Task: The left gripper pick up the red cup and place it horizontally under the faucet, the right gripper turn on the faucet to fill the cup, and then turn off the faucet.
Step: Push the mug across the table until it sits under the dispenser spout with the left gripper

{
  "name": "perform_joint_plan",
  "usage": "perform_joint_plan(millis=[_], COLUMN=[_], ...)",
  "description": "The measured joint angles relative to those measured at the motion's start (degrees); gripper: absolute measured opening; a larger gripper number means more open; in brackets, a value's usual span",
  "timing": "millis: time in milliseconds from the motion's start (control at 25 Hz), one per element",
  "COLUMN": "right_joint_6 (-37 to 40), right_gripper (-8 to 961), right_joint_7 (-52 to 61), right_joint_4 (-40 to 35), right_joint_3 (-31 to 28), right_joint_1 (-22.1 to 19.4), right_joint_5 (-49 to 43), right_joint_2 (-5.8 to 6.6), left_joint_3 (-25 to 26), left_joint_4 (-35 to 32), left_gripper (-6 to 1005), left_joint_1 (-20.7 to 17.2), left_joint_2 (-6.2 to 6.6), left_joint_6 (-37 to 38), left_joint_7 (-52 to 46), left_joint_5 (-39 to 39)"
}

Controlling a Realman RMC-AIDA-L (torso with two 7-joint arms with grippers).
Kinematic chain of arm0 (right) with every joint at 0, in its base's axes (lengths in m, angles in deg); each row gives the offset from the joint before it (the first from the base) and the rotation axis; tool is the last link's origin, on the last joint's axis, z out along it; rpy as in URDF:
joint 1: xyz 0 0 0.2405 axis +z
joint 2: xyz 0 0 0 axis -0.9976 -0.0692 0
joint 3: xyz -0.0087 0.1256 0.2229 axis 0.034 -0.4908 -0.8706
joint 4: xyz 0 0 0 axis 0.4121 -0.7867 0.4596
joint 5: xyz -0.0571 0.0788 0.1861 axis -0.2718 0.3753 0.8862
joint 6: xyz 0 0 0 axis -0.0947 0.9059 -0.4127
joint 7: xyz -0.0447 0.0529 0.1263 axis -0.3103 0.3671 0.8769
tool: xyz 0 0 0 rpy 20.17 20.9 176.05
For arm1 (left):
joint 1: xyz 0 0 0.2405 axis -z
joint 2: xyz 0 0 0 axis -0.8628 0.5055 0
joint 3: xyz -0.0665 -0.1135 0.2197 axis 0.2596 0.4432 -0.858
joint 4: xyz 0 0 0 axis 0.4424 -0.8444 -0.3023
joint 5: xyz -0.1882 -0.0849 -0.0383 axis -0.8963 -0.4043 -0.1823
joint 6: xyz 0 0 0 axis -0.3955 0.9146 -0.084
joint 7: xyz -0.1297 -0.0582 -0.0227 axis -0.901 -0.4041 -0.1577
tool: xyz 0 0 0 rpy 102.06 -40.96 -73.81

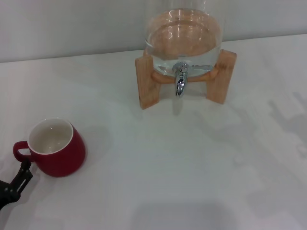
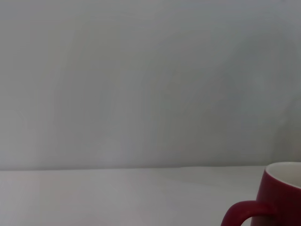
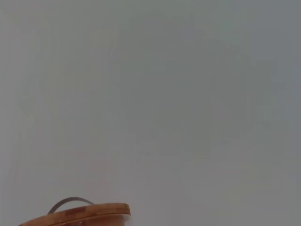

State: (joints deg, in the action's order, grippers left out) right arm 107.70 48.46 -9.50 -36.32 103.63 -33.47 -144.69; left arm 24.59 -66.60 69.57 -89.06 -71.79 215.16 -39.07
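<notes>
Left tool [image 1: 14, 184] cut off at the head view's lower left, finger state unclear, glass dispenser [image 1: 183, 36] top cropped, red cup [image 2: 270, 200] half out of left wrist frame.

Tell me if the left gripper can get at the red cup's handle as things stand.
Probably yes. The left gripper sits just beside the red cup, right at its handle, which points toward it. Nothing lies between them on the table.

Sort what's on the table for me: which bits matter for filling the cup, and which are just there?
Job:
red cup, upright near the table's left edge
faucet on the glass dispenser
left gripper, beside the cup's handle

Just there:
wooden stand
wooden lid, seen only by the right wrist
</notes>
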Motion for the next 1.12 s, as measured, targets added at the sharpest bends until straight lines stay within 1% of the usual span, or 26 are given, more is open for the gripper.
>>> perform_joint_plan(millis=[560, 960, 1120], right_joint_6=[0.0, 0.0, 0.0], right_gripper=[843, 843, 843], right_joint_7=[0.0, 0.0, 0.0], right_joint_4=[0.0, 0.0, 0.0], right_joint_3=[0.0, 0.0, 0.0], right_joint_1=[0.0, -0.1, -0.1], right_joint_5=[0.0, 0.0, 0.0], right_joint_2=[0.00, 0.00, 0.00], left_joint_3=[0.0, 0.6, 0.7], left_joint_4=[0.0, -0.8, -1.6], left_gripper=[880, 880, 880], left_joint_1=[0.2, 0.6, 1.5], left_joint_2=[0.12, 0.51, 0.64], left_joint_6=[0.3, 0.3, 0.3], left_joint_7=[0.0, 0.0, 0.0], left_joint_5=[0.3, 0.1, -0.3])
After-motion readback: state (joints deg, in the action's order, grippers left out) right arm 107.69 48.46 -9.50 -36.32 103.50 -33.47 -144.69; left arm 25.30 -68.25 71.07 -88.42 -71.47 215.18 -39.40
